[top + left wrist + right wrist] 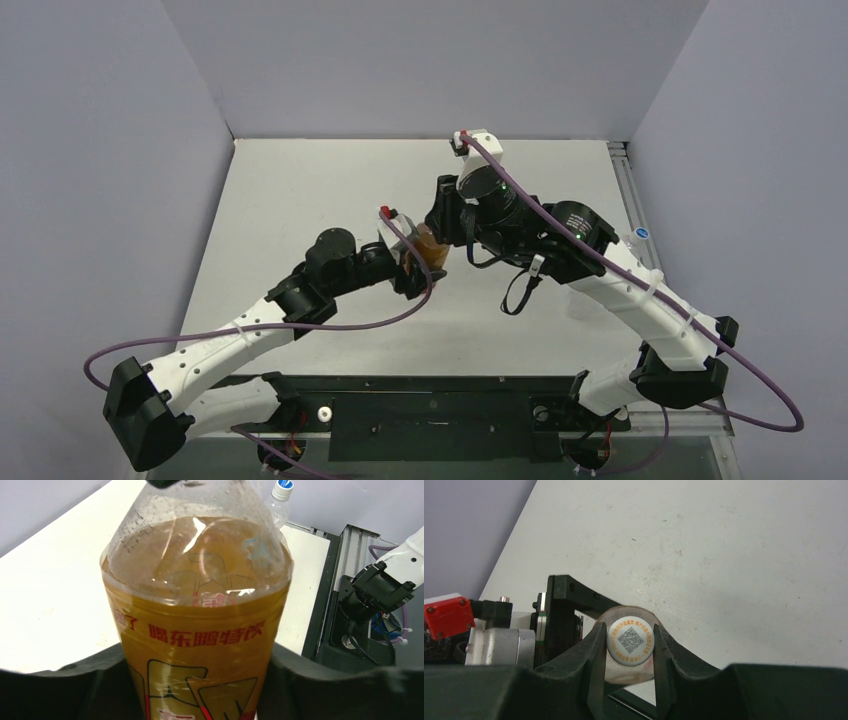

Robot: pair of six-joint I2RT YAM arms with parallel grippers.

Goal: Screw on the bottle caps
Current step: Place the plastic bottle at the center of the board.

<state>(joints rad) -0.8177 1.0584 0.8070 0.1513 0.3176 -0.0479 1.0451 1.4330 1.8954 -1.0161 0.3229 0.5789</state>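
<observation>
Pinching white cap [630, 642] with right fingers [594, 655], left fingers [60, 690] clasping amber bottle [195, 630]

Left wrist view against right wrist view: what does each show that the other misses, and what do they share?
Only left wrist: liquid and red-lettered label on the amber bottle, plus a clear bottle with a blue-and-white cap standing behind. Only right wrist: the white cap, printed with a code, pinched by the right gripper at the bottle's top. Both: the amber bottle, the left gripper holding it, the white table.
</observation>
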